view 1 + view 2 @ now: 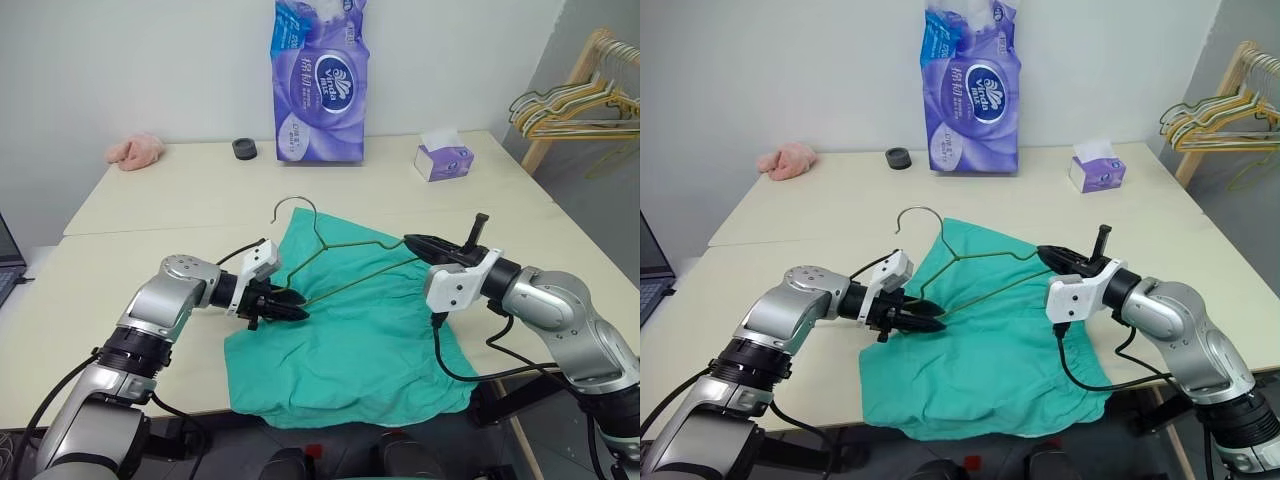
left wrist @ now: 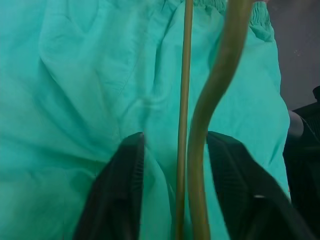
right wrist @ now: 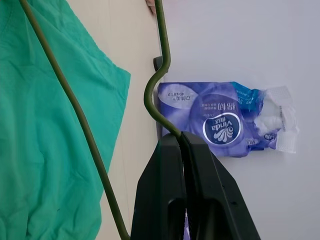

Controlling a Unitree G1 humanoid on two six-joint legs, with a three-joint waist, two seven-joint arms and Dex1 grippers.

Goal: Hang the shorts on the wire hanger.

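Note:
The teal shorts (image 1: 350, 350) lie flat on the table's front middle, and their lower edge reaches the front edge. The olive wire hanger (image 1: 350, 283) is held above them, its hook (image 1: 295, 203) pointing to the far side. My right gripper (image 1: 415, 243) is shut on the hanger's right corner; in the right wrist view the wire (image 3: 150, 95) runs into its closed tips (image 3: 181, 137). My left gripper (image 1: 293, 310) is at the hanger's left corner. Its black fingers (image 2: 117, 195) stand a little apart with both wires (image 2: 184, 100) between them, just above the cloth.
On the far side of the table stand a purple tissue pack (image 1: 318, 85), a small tissue box (image 1: 443, 158), a black round thing (image 1: 244, 148) and a pink fluffy cloth (image 1: 136, 150). A wooden rack with a bunch of hangers (image 1: 580, 100) stands at the far right. A laptop edge (image 1: 8, 255) shows at the left.

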